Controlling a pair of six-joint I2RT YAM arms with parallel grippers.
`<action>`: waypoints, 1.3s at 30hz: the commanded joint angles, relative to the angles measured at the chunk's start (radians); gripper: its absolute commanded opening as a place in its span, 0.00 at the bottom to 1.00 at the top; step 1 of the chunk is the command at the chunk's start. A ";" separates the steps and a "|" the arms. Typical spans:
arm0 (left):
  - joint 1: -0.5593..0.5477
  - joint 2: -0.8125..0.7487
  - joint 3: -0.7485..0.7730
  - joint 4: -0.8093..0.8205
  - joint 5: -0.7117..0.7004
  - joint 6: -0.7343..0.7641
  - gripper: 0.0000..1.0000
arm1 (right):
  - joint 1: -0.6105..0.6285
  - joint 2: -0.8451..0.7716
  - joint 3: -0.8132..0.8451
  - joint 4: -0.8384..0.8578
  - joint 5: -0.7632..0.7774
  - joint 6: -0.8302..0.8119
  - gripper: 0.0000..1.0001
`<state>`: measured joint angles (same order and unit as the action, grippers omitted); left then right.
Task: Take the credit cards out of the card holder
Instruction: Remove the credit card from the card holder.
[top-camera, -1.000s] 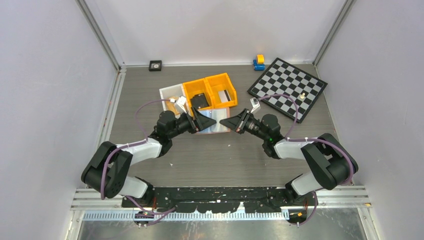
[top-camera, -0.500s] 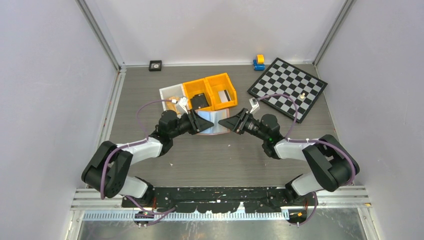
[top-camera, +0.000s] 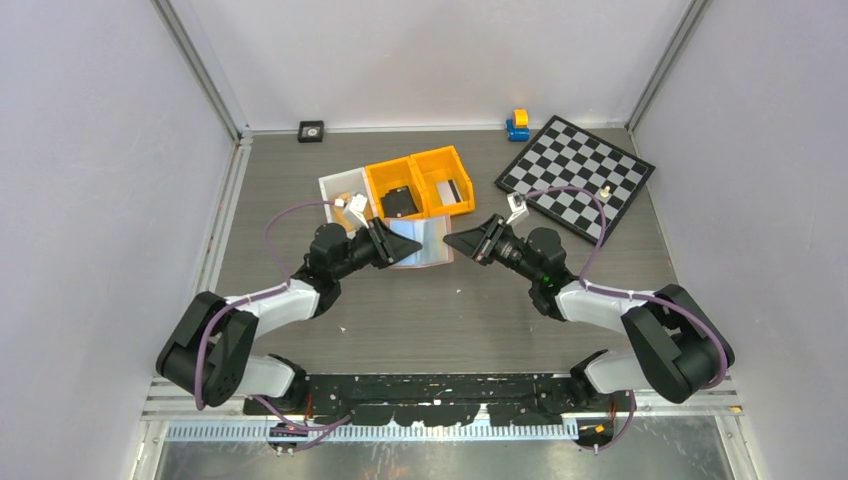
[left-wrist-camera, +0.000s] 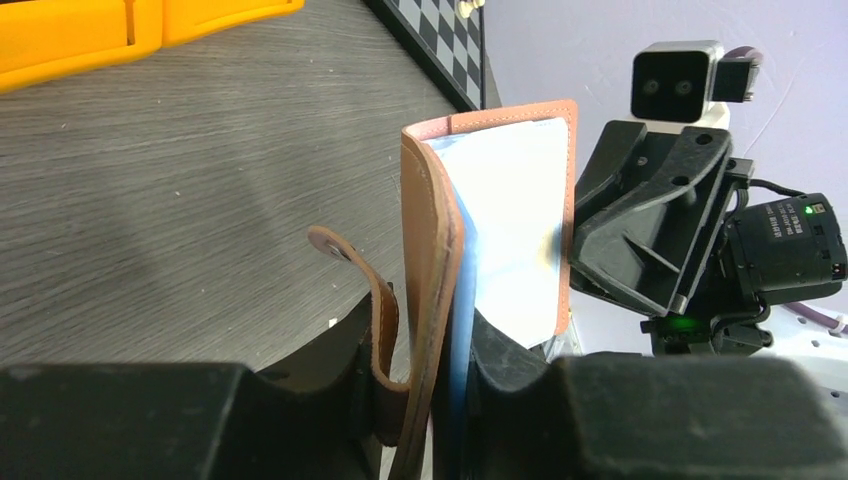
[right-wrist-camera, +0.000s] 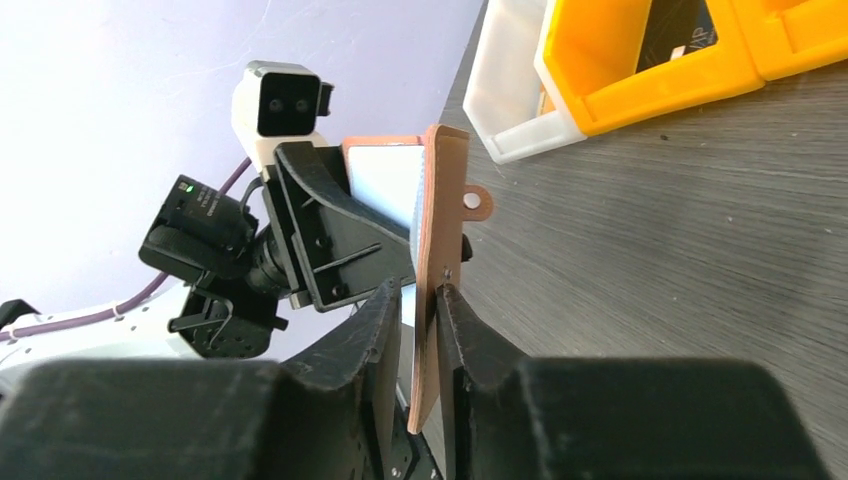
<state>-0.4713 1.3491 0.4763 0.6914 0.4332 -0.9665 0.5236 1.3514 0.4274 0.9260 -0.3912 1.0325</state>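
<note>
The tan card holder (top-camera: 420, 243) hangs above the table between my two grippers, spread partly open. My left gripper (left-wrist-camera: 430, 335) is shut on one leaf of the card holder (left-wrist-camera: 432, 230), its snap tab (left-wrist-camera: 325, 241) curling out to the left. A pale blue credit card (left-wrist-camera: 515, 220) sits inside against the leaf. My right gripper (right-wrist-camera: 425, 300) is shut on the other tan leaf (right-wrist-camera: 440, 210), edge-on between its fingers; the pale card (right-wrist-camera: 385, 180) shows behind it. From above, the left gripper (top-camera: 395, 245) and the right gripper (top-camera: 455, 243) face each other.
Two orange bins (top-camera: 442, 160) stand just behind the holder, one with a black item (top-camera: 400, 201); a white bin (top-camera: 336, 184) is beside them. A chessboard (top-camera: 577, 177) lies at the back right, a blue-yellow toy (top-camera: 517, 124) and a small black square (top-camera: 311, 131) by the back wall.
The left gripper has closed on the holder. The right gripper opened, then closed on the other leaf. The holder now shows spread between them.
</note>
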 joint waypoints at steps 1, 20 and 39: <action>0.007 -0.035 -0.013 0.090 -0.005 -0.010 0.26 | 0.002 -0.026 0.015 -0.018 0.023 -0.022 0.22; 0.008 0.014 -0.003 0.158 0.047 -0.056 0.33 | 0.002 -0.008 0.040 0.005 -0.045 -0.015 0.06; -0.026 0.032 0.124 -0.208 -0.012 0.068 0.51 | 0.004 -0.001 0.047 0.048 -0.081 0.016 0.00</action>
<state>-0.4953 1.4044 0.5484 0.6067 0.4885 -0.9592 0.5213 1.3697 0.4580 0.8822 -0.4263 1.0275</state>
